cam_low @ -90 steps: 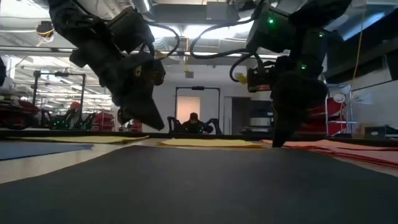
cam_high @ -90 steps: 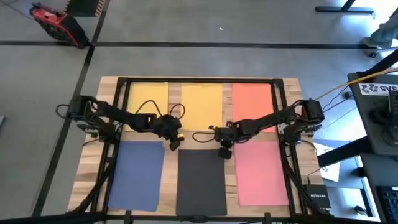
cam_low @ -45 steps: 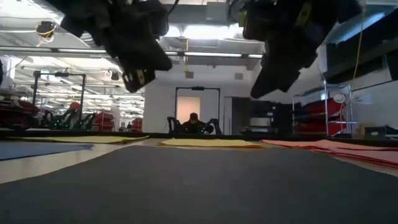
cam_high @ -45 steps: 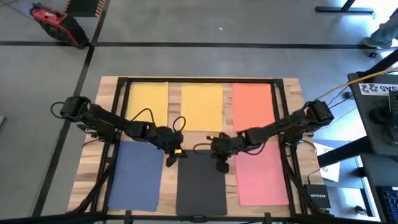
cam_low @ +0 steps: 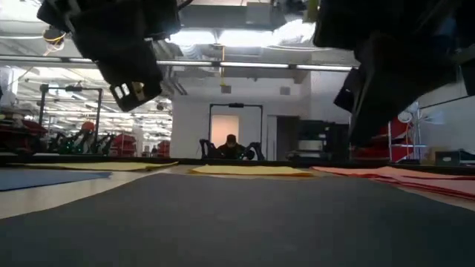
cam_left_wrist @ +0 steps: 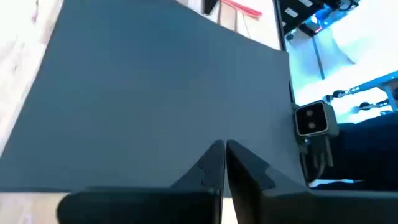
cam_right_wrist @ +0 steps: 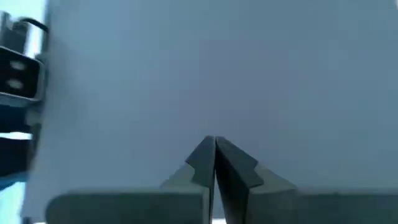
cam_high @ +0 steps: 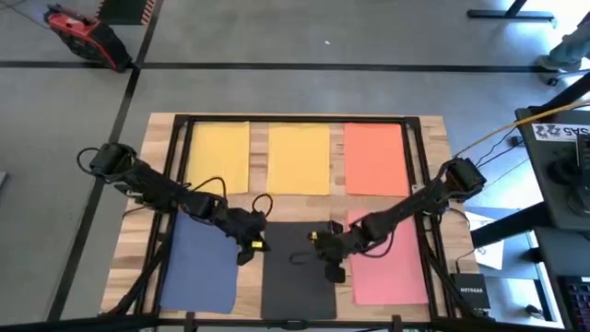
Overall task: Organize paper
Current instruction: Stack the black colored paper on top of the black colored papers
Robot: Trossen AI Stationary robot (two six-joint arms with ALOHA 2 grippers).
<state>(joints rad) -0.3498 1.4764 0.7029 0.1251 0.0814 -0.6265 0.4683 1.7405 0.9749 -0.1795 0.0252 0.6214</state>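
Six flat, matte rectangular sheets lie in two rows on a pale wooden tabletop (cam_high: pixel 433 138) framed by black rails. Far row: two yellow sheets (cam_high: pixel 218 157) (cam_high: pixel 299 159) and an orange sheet (cam_high: pixel 374 158). Near row: a blue sheet (cam_high: pixel 198 263), a dark grey sheet (cam_high: pixel 297 270) in the middle, and a pink sheet (cam_high: pixel 392 258).

The left gripper (cam_high: pixel 246 249) hangs over the dark grey sheet's left edge, the right gripper (cam_high: pixel 334 268) over its right edge; both pairs of jaws are clenched together, grasping nothing.

A red device (cam_high: pixel 81 37) lies on the grey floor beyond the tabletop's far left corner. At the near right a black box (cam_high: pixel 469 293) carries white lettering too small to read. In the low view, a person (cam_low: pixel 231 145) sits far behind.
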